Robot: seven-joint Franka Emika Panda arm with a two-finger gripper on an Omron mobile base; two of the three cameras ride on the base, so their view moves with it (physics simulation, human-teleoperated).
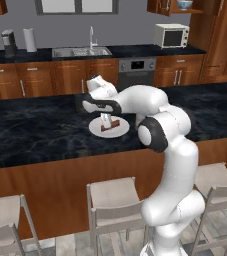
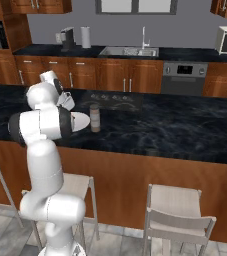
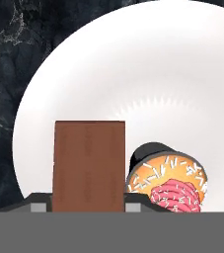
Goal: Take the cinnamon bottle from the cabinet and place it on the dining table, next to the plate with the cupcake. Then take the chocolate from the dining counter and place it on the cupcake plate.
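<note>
Along the back wall, left to right, stand a coffee machine point(image 1: 8, 42), a paper towel roll point(image 1: 30, 39), a sink point(image 1: 81, 51), an oven point(image 1: 137, 67) and a microwave point(image 1: 171, 35). On the dark marble desk point(image 1: 30, 130) lies a white plate point(image 1: 108, 128) — the fingers point(image 1: 105, 120) pinch the chocolate point(image 3: 89, 165) above it, just left of the cupcake point(image 3: 168, 180). The cinnamon bottle point(image 2: 94, 118) stands upright just beside the plate — pale stools point(image 1: 116, 205) line the near side.

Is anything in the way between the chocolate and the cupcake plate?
Nothing visible is. The gripper holds the chocolate right over the white plate, with bare plate beneath it. The cupcake sits just beside the chocolate, not under it.
</note>
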